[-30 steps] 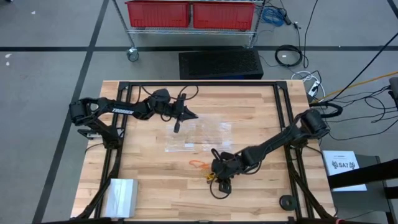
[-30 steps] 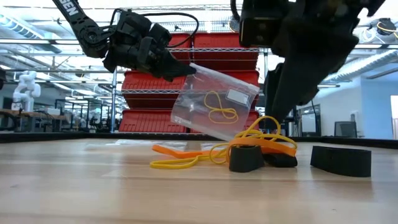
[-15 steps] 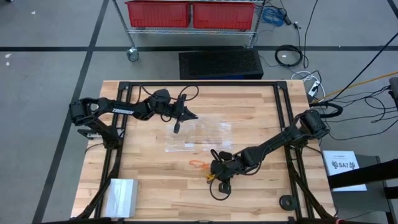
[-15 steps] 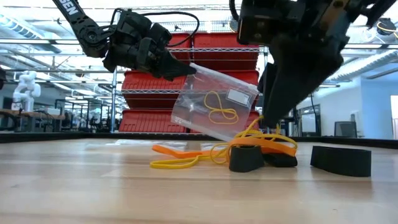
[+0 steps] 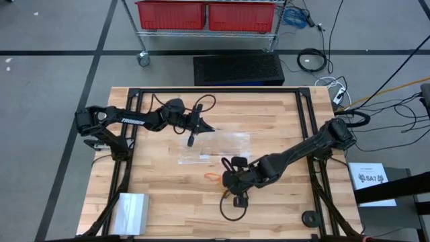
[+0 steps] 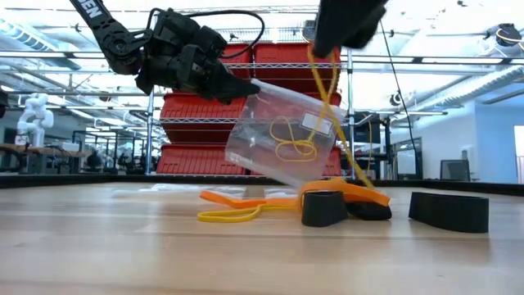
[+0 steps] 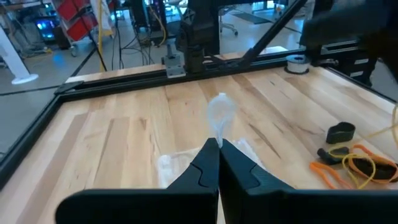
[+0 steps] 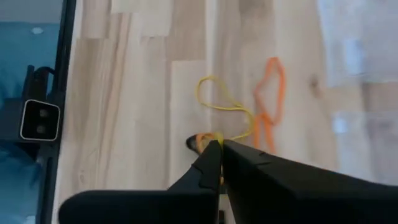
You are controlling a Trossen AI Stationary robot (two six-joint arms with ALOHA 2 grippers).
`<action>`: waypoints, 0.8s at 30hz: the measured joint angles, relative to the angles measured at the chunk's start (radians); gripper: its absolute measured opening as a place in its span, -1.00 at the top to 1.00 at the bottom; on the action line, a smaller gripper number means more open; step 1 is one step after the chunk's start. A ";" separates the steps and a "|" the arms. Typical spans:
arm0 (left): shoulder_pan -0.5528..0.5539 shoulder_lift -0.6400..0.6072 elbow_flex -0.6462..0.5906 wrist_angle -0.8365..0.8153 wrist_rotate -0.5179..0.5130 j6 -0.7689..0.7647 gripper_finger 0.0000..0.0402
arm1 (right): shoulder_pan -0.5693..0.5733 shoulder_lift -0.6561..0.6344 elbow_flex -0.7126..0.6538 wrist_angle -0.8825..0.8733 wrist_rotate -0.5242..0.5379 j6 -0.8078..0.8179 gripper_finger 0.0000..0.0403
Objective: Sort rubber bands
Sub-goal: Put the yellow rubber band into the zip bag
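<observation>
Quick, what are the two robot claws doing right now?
Left tool: shut on the clear bag, held up.
Right tool: shut on a yellow rubber band, lifting it.

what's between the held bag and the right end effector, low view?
Low view: a taut yellow rubber band runs from the right end effector down across the clear bag to the pile of bands.

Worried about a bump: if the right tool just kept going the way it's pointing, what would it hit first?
Most likely the wooden tabletop. The right tool is shut on a yellow rubber band and points down at bare wood, the orange band just aside; depth is unclear.
</observation>
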State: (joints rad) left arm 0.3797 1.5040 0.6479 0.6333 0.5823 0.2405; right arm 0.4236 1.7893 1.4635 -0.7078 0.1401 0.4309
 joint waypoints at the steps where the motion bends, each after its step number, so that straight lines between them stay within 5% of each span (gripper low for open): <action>1: -0.001 0.000 0.000 0.007 0.000 -0.005 1.00 | -0.001 0.000 0.024 -0.036 0.012 -0.010 1.00; 24: -0.005 0.000 0.000 0.041 0.000 -0.051 1.00 | -0.124 0.000 0.534 -0.655 0.331 -0.217 1.00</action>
State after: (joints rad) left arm 0.3744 1.5040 0.6483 0.6748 0.5819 0.1898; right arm 0.2998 1.7893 1.9976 -1.3633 0.4710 0.2142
